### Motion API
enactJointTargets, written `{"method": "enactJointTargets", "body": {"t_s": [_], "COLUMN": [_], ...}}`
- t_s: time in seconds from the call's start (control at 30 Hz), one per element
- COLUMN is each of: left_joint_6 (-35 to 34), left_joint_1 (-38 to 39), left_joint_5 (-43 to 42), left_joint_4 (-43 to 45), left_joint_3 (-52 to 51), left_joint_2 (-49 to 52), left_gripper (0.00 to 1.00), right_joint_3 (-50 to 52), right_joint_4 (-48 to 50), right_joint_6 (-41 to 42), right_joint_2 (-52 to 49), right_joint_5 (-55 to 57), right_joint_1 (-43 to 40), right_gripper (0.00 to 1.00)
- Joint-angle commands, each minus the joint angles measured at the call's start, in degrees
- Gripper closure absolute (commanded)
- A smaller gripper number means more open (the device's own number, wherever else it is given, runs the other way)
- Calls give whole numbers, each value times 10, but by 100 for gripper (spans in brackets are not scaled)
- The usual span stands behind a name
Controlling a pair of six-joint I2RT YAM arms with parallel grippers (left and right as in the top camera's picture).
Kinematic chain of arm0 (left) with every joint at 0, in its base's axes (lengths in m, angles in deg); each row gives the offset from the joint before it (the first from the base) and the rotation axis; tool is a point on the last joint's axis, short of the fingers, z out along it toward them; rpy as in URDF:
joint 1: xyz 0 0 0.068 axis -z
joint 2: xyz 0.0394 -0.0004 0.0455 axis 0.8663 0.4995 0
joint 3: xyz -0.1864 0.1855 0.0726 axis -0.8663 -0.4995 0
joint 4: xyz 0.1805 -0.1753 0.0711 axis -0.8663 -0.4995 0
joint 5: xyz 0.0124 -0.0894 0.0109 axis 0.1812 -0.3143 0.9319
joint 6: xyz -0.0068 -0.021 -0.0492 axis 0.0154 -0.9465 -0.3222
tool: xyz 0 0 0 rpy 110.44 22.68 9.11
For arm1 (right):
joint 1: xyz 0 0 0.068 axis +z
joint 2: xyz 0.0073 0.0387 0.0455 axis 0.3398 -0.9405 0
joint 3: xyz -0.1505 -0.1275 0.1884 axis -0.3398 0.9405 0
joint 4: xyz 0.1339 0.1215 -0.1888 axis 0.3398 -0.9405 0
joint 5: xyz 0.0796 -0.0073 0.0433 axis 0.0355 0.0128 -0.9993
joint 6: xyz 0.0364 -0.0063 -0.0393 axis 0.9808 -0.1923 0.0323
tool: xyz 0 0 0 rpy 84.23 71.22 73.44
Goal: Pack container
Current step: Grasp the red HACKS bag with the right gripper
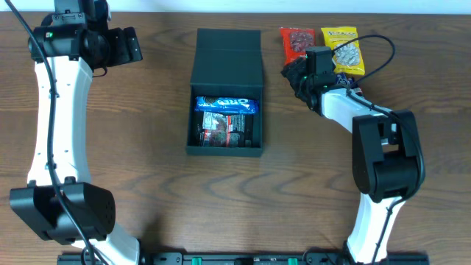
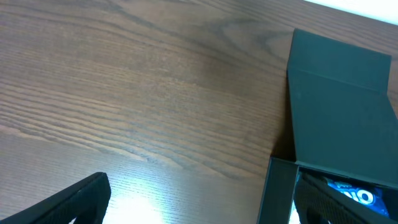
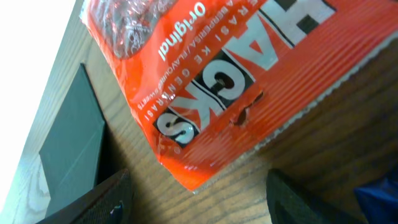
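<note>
The dark teal-black container [image 1: 224, 147] lies open mid-table with its flap lid [image 1: 228, 59] folded back. Inside lie a blue Oreo packet [image 1: 225, 105] and a dark red-and-white packet [image 1: 224, 127]. A red snack packet [image 1: 297, 43] and a yellow packet [image 1: 343, 50] lie at the back right. My right gripper [image 1: 296, 73] is open, just in front of the red packet [image 3: 205, 74], its fingers either side of the packet's lower corner [image 3: 199, 193]. My left gripper [image 1: 132, 46] is open and empty at the back left, over bare wood beside the container [image 2: 339, 106].
The table's far edge runs close behind the red and yellow packets. A black cable [image 1: 379, 44] loops over the yellow packet. Both arm bases stand at the front of the table.
</note>
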Motion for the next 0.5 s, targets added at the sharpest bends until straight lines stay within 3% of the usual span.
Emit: {"method": "enactJointTargets", "body": {"t_s": [0.0,0.17,0.23,0.37,0.4,0.47], "left_joint_6": [7,7,7,7,7,7], "left_joint_1": [-1,-1,-1,-1,-1,-1], "left_joint_5": [-2,-2,-2,-2,-2,-2], "left_joint_4": [1,2,2,1,0,-1], "left_joint_3": [2,2,2,2,2,2], "left_joint_2": [2,2,2,2,2,2], "left_gripper": [5,5,5,5,5,5], "right_joint_3": [3,3,3,3,3,3], "right_joint_4": [8,27,38,56,60,71], "right_joint_6": [-5,-5,-5,-5,-6,-14], "right_joint_2": [-18,-32,-38,-42,-42,-42], "right_joint_5": [20,27,27,32,34,31], "right_joint_1": [-3,-3,-4,-7,-8,-12], "right_gripper": [31,40,54,92,98,98]}}
